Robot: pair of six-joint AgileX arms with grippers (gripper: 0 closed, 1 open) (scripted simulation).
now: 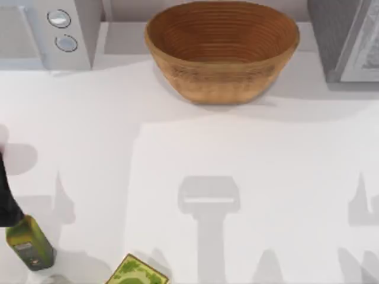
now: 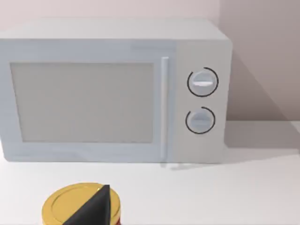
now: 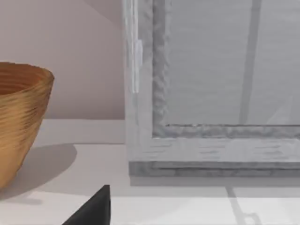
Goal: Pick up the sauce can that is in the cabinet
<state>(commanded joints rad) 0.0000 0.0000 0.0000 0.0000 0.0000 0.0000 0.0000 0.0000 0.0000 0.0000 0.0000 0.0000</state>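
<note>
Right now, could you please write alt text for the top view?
A large woven basket stands at the table's back centre, between a microwave at left and the grey cabinet at right. A green oil bottle and green box sit front-left.

Basket [image 1: 222,53] between appliance [image 1: 44,32] and cabinet [image 1: 346,38]

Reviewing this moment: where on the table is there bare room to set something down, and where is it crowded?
The widest bare stretch of the table runs from in front of the basket toward the right edge, below the cabinet. The strip between the microwave and basket is narrower. The near-left corner is crowded: the green oil bottle and a green-labelled box sit there.
</note>
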